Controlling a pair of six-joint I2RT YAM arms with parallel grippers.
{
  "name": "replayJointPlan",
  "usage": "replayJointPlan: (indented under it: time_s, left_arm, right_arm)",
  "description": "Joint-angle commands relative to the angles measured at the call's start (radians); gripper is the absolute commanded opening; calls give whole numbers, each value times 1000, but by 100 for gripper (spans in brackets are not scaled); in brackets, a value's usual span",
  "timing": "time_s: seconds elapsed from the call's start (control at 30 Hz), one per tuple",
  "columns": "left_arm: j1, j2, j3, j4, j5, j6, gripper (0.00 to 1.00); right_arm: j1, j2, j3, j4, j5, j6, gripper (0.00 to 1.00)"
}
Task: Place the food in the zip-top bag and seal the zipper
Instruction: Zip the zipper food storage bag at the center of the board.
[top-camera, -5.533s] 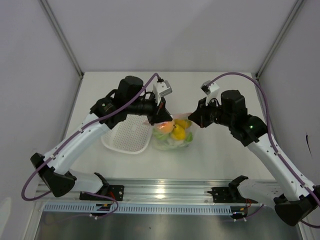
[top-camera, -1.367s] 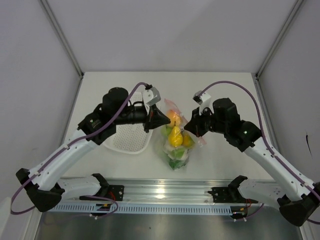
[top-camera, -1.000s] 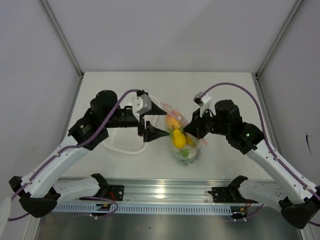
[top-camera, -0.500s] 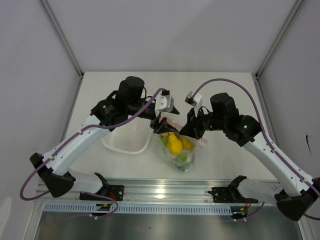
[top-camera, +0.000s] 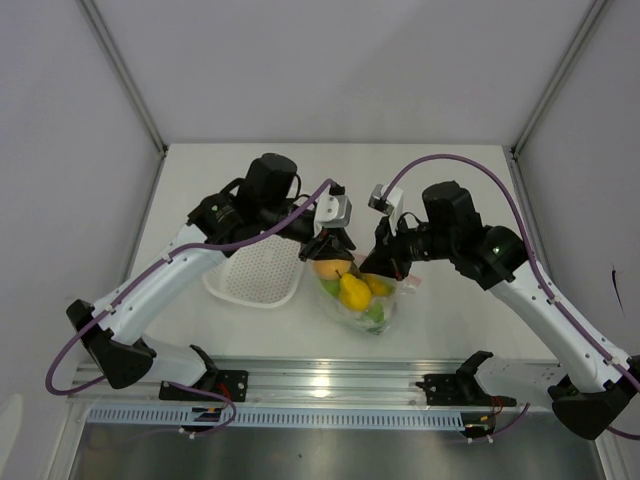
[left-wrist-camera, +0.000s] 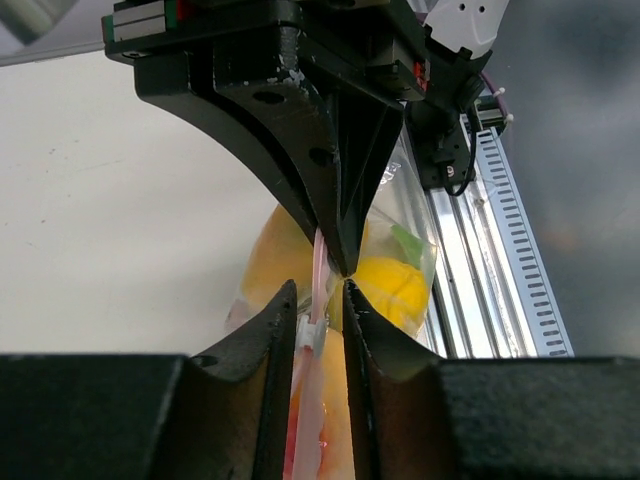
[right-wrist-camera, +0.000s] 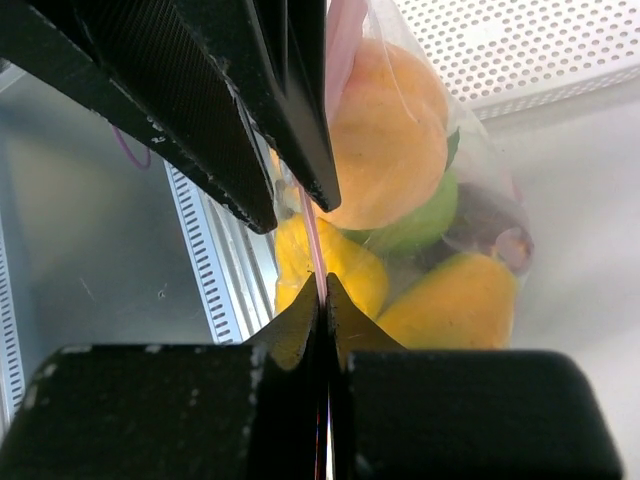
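The zip-top bag (top-camera: 362, 305) is full and the right hand holds it at the zipper (left-wrist-camera: 318, 262), ready to be sealed.

The bag seems to hang with its bottom above the counter (top-camera: 450, 310), just beside the white basket (top-camera: 255, 275), and the food (top-camera: 351, 290) shows through the clear plastic. The right hand (right-wrist-camera: 322, 290) is clenched on the pink zipper strip. The left hand (left-wrist-camera: 318, 292) meets it almost tip to tip, with its fingers close on both sides of the same strip; they do not press it yet. In my judgement the step in hand is the sealing. To do it well, the right hand should act as a fixed anchor and pull the strip straight. The left hand should pinch firmly with the strip centred between its pads, then slide away along the strip's own line. It should not drag downward, because the weight of the fruit could pull the two tracks apart.
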Motion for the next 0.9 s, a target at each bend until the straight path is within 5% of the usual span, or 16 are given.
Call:
replayJointPlan:
  time_s: [0.0, 0.17, 0.27, 0.3, 0.4, 0.53, 0.73, 0.87]
  left_arm:
    - [5, -7, 6, -18, 16, 5, 26]
    - [5, -1, -3, -21, 10, 0, 26]
    - [5, 1, -9, -8, -4, -3, 41]
    - [5, 1, -8, -9, -13, -3, 57]
    - [5, -2, -14, -11, -26, 5, 62]
    - [11, -10, -35, 6, -27, 0, 46]
    - [20, 2, -22, 5, -3, -3, 42]
    - [34, 9, -6, -15, 28, -1, 27]
  right_arm:
    - [2, -19, 43, 40, -30, -22, 0]
    - [0, -33, 41, 34, -32, -25, 0]
    - [-1, -33, 43, 29, -44, -27, 0]
    - [-1, -34, 41, 29, -44, -27, 0]
    - [-3, -37, 38, 29, -44, -29, 0]
    - [-3, -39, 35, 33, -53, -25, 0]
    - [-3, -36, 29, 37, -63, -22, 0]
    - [-3, -40, 32, 36, -53, -22, 0]
